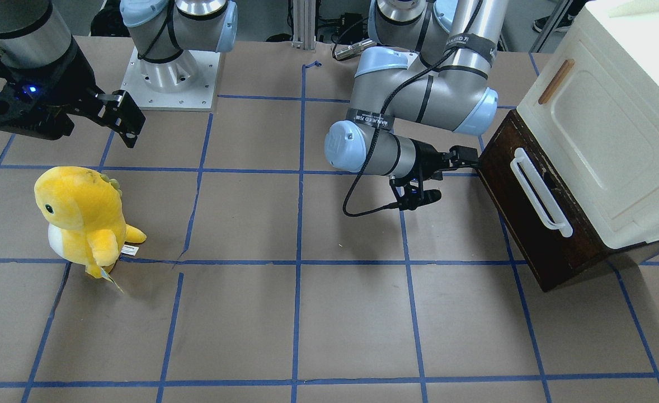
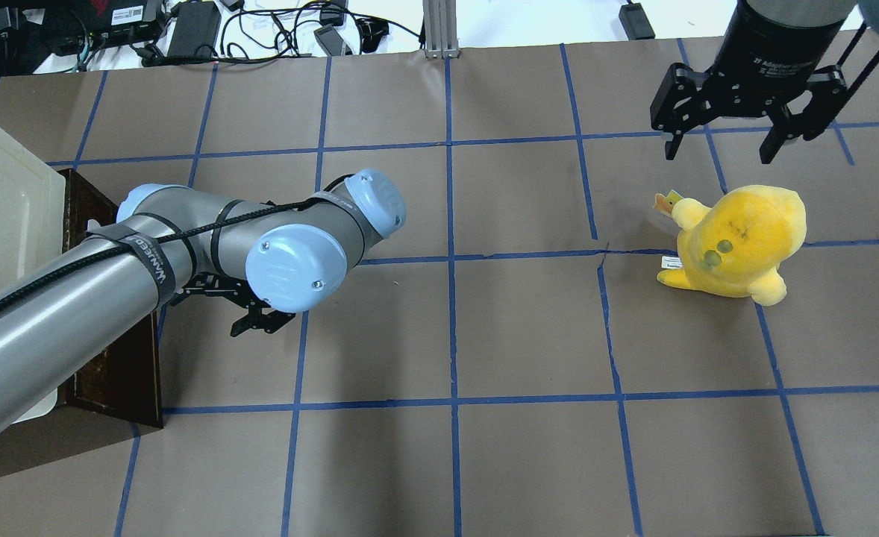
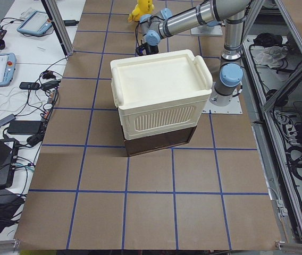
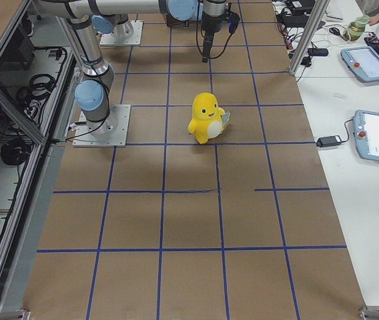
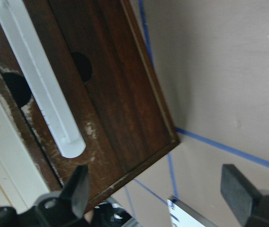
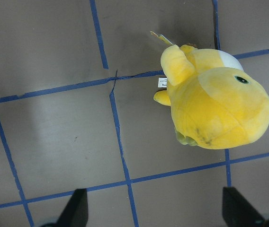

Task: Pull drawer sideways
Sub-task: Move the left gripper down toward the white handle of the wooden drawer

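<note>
The drawer (image 1: 536,235) has a dark brown wooden front and a long white bar handle (image 1: 539,193). It sits under a cream cabinet (image 1: 615,140) at the table's end on my left. My left gripper (image 1: 471,159) points toward the front's far lower corner. In the left wrist view the gripper (image 5: 156,184) is open and empty. The front's corner (image 5: 170,139) lies between its fingers (image 5: 77,187), and the handle's end (image 5: 68,142) is close by. My right gripper (image 2: 719,148) is open and empty, high above the table.
A yellow plush toy (image 1: 83,215) stands on the brown paper with blue tape lines, below my right gripper; the right wrist view shows it from above (image 6: 215,109). The cabinet door has a small wooden handle (image 1: 556,81). My left arm's elbow (image 2: 298,261) hangs over the table.
</note>
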